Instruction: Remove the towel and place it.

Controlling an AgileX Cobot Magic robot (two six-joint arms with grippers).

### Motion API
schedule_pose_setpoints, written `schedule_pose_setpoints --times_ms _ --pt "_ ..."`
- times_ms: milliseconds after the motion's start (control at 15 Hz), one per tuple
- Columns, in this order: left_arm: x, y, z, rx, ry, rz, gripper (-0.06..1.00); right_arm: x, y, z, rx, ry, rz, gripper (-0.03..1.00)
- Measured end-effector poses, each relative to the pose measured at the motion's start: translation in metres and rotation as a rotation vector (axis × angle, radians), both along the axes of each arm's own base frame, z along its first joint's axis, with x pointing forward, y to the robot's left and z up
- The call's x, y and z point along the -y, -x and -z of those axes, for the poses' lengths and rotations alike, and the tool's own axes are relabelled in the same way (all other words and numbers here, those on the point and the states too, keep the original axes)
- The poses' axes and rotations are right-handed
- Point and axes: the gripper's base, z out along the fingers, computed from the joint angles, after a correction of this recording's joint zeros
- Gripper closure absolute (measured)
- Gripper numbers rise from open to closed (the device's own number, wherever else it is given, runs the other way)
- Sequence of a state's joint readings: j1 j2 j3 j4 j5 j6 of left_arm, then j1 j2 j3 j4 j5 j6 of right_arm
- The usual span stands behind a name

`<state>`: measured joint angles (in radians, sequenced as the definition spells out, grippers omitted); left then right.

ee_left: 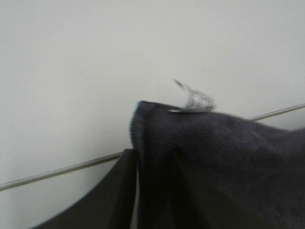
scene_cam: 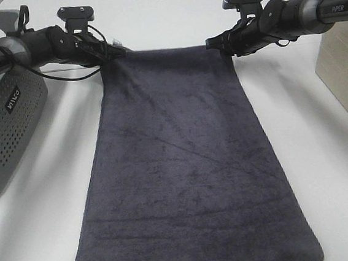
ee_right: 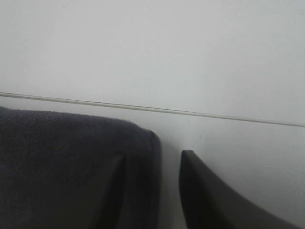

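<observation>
White table (scene_cam: 43, 242), towel (scene_cam: 188, 184) spread flat down its middle, near end at the table's front edge, grey perforated basket (scene_cam: 4, 128) left of the towel and a beige box (scene_cam: 344, 71) right of it. Far end: left gripper (scene_cam: 116, 51) at the towel's far-left corner, jaws parted a little with the corner between the fingers and its white tag (ee_left: 194, 99) beyond the fingertips (ee_left: 119, 191). Right gripper (scene_cam: 217, 45) at the far-right corner, jaws apart, cloth edge between them but not pinched.
</observation>
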<state>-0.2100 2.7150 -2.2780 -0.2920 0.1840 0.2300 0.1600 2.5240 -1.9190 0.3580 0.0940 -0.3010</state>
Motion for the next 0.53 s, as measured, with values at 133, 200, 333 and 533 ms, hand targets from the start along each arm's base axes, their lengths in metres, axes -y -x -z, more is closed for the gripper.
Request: schedule_pose_setpoints --times_ms 133,200,333,533 --pt "-0.001 -0.002 0.005 0.023 0.026 -0.023 0.43 0.0 0.0 0.003 -0.005 0.001 0.0 0.39" --pt "-0.001 -0.002 0.006 0.02 0.045 -0.031 0.32 0.001 0.0 0.003 -0.007 0.0 0.001 0.36" --pt "0.0 -0.001 0.005 0.003 0.05 -0.027 0.28 0.0 0.003 0.002 -0.044 0.0 -0.014 0.35" --pt "0.006 0.0 -0.012 -0.104 0.038 0.044 0.28 -0.002 0.011 -0.035 -0.089 0.021 -0.072 0.35"
